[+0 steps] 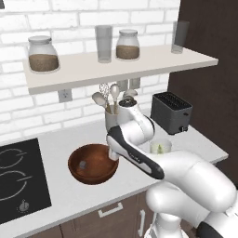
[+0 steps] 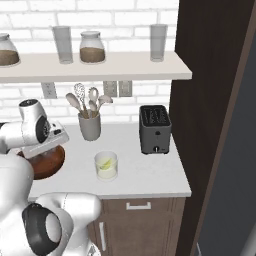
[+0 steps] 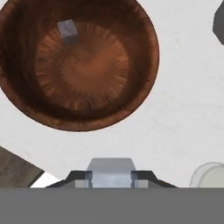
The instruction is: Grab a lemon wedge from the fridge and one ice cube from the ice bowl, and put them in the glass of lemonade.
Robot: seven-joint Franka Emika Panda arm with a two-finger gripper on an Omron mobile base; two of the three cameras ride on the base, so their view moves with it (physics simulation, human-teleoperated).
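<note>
Ice cube (image 3: 111,174) sits clamped between the gripper (image 3: 111,180) fingers above the counter; carry it level to the glass (image 2: 106,165) (wedge already inside) before releasing.

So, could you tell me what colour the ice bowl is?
Reddish-brown wood, the ice bowl shows best in the hand view.

No text, label, brand or number can be read anywhere.

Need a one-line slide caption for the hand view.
Fingers shut on an ice cube, above the ice bowl holding another cube.
</note>
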